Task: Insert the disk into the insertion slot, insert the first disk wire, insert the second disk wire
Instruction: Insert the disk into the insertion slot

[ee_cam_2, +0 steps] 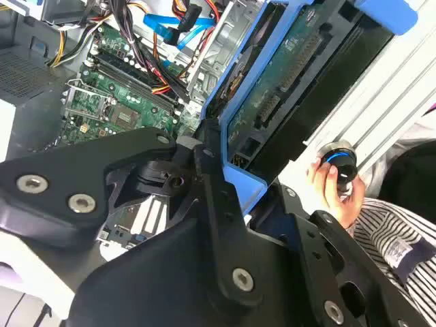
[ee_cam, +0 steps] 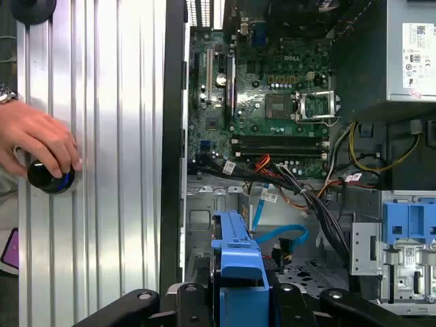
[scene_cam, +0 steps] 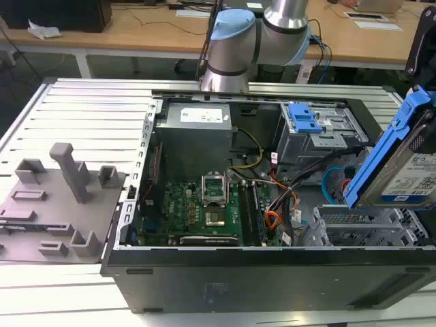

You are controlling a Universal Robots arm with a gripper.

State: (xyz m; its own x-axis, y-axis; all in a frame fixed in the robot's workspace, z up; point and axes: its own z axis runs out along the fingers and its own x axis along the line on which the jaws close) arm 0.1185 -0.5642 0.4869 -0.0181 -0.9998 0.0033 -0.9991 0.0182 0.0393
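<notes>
My gripper [scene_cam: 425, 133] is shut on the disk [scene_cam: 402, 167], a silver drive with a white-and-blue label in a blue carrier. The disk hangs tilted at the exterior view's right, over the insertion slot [scene_cam: 361, 228], a low grey perforated cage. In the second wrist view the disk [ee_cam_2: 286, 82] shows its green circuit side between the black fingers [ee_cam_2: 208, 177]. The blue carrier [ee_cam: 238, 262] stands between the two fingers in the first wrist view. The second disk wire [scene_cam: 332, 182] [ee_cam: 286, 238] curls light blue and loose inside the case. Which cable is the first disk wire I cannot tell.
The open case holds a motherboard [scene_cam: 197, 204], a power supply [scene_cam: 197, 129], a taller cage with a blue latch [scene_cam: 306, 122] and an orange cable [scene_cam: 272, 219]. A grey fixture plate [scene_cam: 61, 204] lies at the exterior view's left. A person's hand [ee_cam: 41, 139] rests on a knob on the ribbed table.
</notes>
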